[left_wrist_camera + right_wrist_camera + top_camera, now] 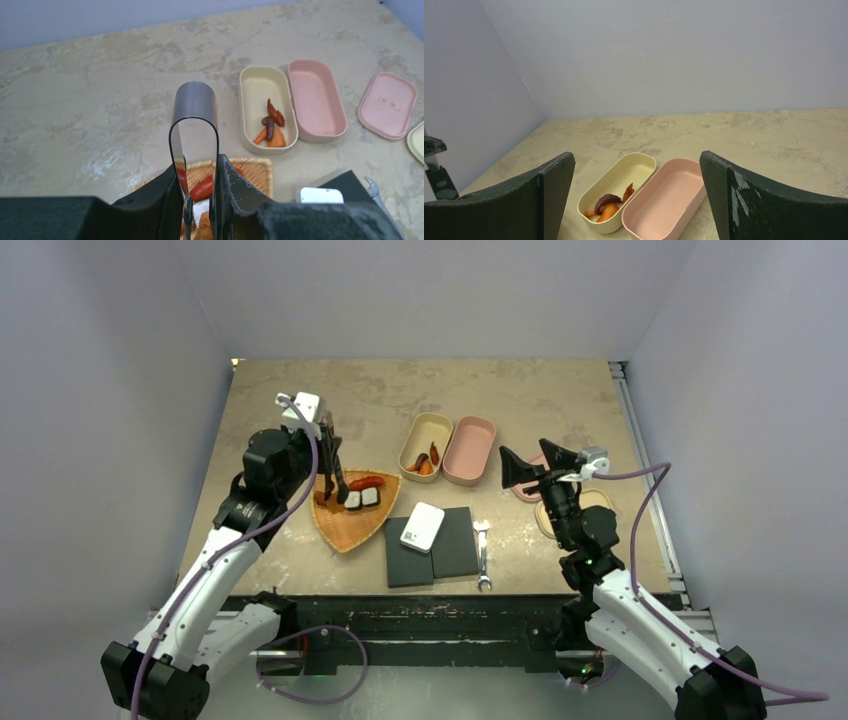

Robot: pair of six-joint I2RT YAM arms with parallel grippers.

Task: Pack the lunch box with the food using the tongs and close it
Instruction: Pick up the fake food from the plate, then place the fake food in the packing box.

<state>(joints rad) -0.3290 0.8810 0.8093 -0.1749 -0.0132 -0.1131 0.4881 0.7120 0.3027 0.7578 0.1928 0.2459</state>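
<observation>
Tongs (194, 102) sit pinched in the narrowed left claw (201, 210); right claw (636, 167) gapes wide, empty.

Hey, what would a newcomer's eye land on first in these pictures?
The left gripper pinches slim dark metal tongs over a woven triangular tray of red and black-and-white food pieces. Nearby sit a cream oval lunch box holding orange and brown bites beside an empty pink box; the right gripper gapes open.

Left arm (205, 585) and right arm (640, 615): white shells on lower links, black joints (a green light (590, 562) glows on the right one). A purple cable (316, 455) runs along each, a white camera box (303, 405) sits at each wrist; black fingers (744, 200) show pale scuffs.
</observation>
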